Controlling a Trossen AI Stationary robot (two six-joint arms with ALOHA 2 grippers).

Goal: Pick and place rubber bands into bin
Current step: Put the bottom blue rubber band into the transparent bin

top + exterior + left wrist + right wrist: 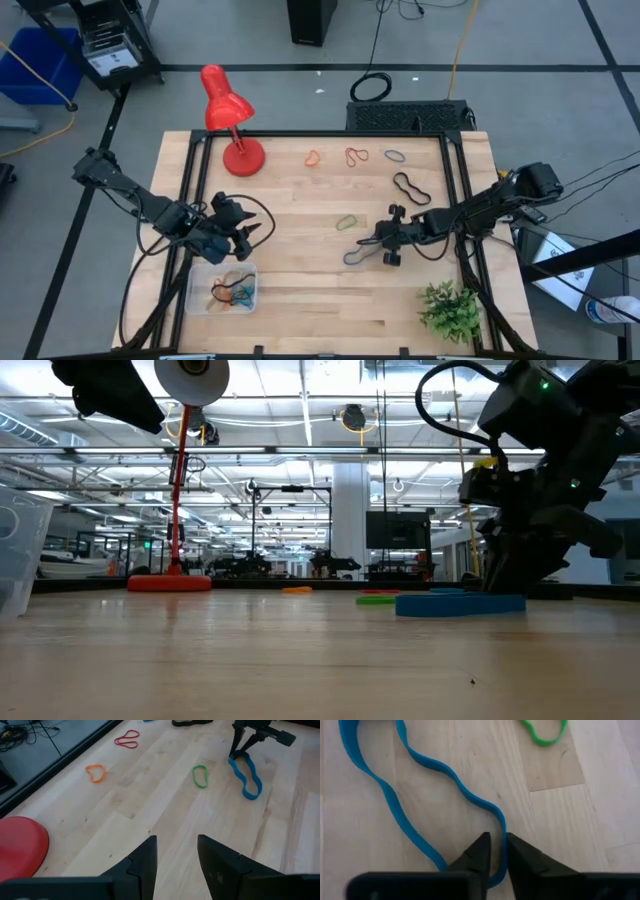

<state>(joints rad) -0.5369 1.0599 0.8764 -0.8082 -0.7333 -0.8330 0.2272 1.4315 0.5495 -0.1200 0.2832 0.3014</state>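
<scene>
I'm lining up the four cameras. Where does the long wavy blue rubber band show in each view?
High view: the long wavy blue rubber band lies right of centre, by the right gripper.
Low view: flat blue strip, right of centre.
Left wrist view: far side of the wooden table, upper right.
Right wrist view: fills the frame, fingers pinching one strand.
Shared landmark: the small green rubber band beside it.

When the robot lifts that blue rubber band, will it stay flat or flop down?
Probably flop. The blue rubber band is a thin strip lying in wavy curves on the table, so it looks soft, not stiff. The right hand is pinching one end only, so the rest would likely dangle. It looks light and unlikely to roll.
</scene>
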